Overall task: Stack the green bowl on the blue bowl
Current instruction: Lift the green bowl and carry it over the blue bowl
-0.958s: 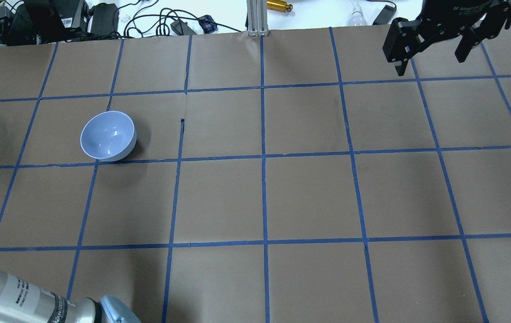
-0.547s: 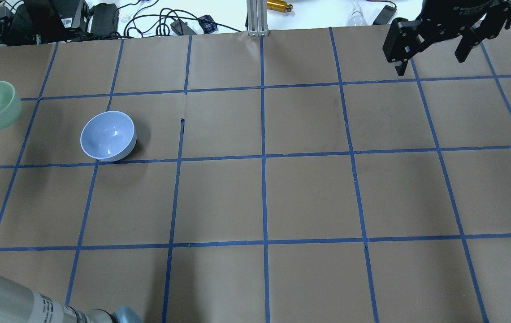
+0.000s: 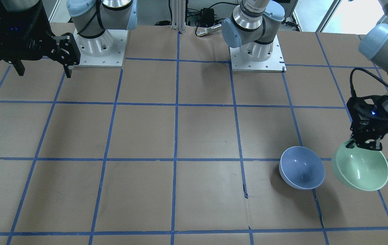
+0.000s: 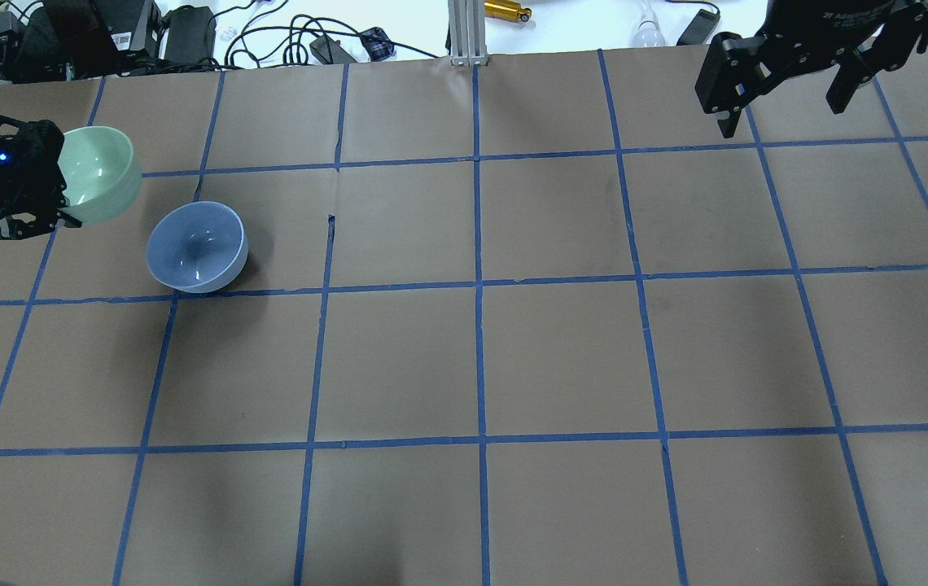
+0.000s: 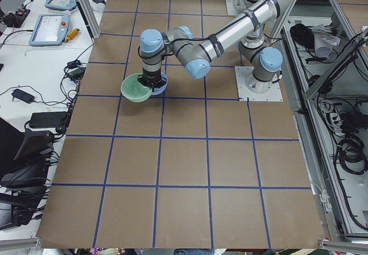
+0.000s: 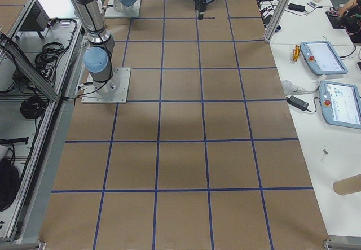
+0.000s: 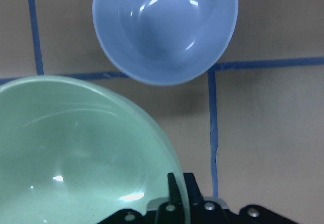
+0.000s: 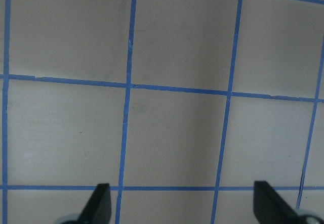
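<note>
On the far left of the table (image 4: 562, 358), as the robot sees it, the green bowl (image 4: 102, 175) hangs clear of the brown paper, mouth up, pinched at its rim by the left gripper (image 3: 366, 145), with one finger inside the wall and the other outside. It casts a shadow on the paper below. The blue bowl (image 4: 197, 247) sits empty and upright on the table just to its right, beside a line of the blue tape (image 4: 478, 244) grid. The two bowls are close but not touching, and the wrist view shows a strip of bare paper between their rims. The step in hand looks like the carry: the green bowl is lifted and nearly there, but not yet above its mark. The next move seems to call for a short shift to the right until one bowl is centred over the other. A straight descent would then let the green bowl settle inside the blue one before the fingers let go. Because the grip is on the rim, the outer finger will probably come down close to the blue bowl's edge, so the lowering wants care. Whether the held bowl hangs quite level is hard to tell from these angles. Well apart, over the far right of the table, the right gripper (image 4: 783, 112) hovers with its fingers spread wide and nothing between them.
</note>
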